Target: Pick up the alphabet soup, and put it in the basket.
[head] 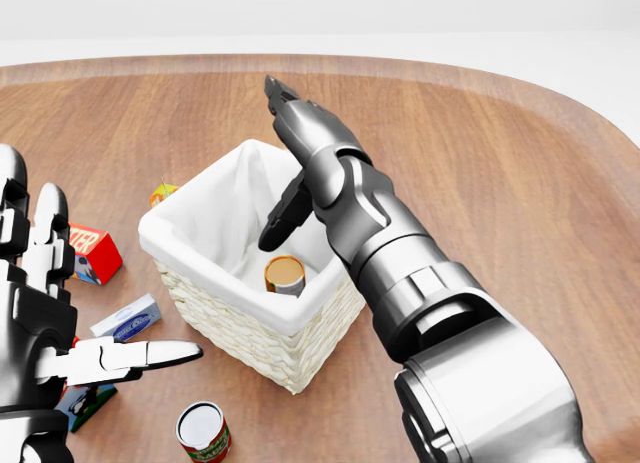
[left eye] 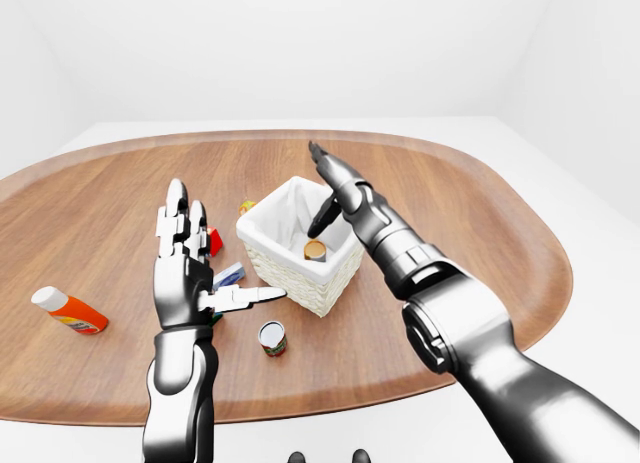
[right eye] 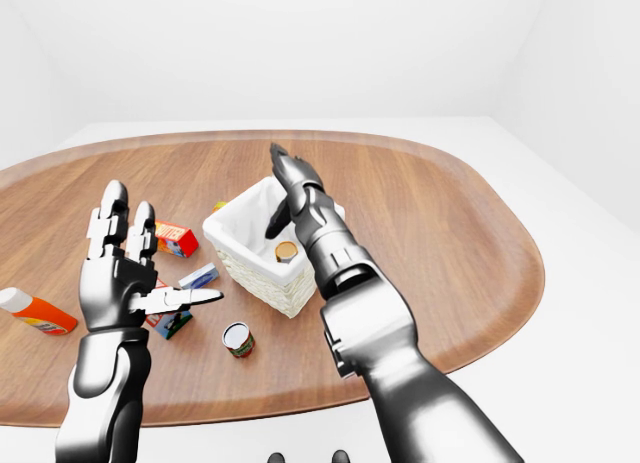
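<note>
- The alphabet soup (head: 285, 274) is mostly hidden: in the head view only its brownish top and a strip of its side show above the near rim of the basket (head: 190, 275), so its label cannot be read.
- It stands upright inside the basket, long axis vertical, top face up, in the lower right corner of the white lining in the head view.
- The right hand (head: 293, 148) is above the basket with fingers spread and straight, holding nothing; one dark finger points down toward the can but stands apart from it.
- The left hand (left eye: 188, 266) is raised left of the basket, palm open, thumb stuck out sideways, empty; it partly covers a small box, probably dark green (right eye: 172, 323).
- Cans: two, the soup and a red-labelled can (head: 204, 431) on the table (head: 500, 163).
- Other items: a red box (head: 94, 253), a blue-and-white box (head: 128, 319), an orange bottle (left eye: 68, 310), and a small orange-yellow item (head: 162, 193) half hidden behind the basket.
</note>
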{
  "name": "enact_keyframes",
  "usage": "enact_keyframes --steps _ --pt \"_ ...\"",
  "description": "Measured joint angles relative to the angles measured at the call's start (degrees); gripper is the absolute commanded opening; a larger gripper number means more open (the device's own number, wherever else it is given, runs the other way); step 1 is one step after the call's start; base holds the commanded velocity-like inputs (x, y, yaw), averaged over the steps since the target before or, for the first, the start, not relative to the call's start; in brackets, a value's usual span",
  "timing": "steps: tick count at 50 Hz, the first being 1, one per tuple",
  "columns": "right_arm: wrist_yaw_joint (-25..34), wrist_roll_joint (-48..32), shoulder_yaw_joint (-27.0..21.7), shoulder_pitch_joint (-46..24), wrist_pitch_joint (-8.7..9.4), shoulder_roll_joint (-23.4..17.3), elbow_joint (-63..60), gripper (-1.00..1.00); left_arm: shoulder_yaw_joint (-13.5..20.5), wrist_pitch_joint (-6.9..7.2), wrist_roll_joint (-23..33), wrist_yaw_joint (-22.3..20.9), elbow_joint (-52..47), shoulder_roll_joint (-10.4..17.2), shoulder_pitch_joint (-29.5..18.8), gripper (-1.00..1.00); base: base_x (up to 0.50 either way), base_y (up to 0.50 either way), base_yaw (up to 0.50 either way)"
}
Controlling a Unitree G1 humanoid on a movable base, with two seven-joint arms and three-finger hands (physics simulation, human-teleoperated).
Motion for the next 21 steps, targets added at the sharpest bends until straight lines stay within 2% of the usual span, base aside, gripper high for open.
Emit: enact_keyframes --steps 21 --pt "-3.1 1.8 -0.5 -6.0 0.00 -1.3 -2.1 1.00 0.0 0.00 0.1 0.0 0.4 0.0 0.0 1.00 0.00 0.00 0.00"
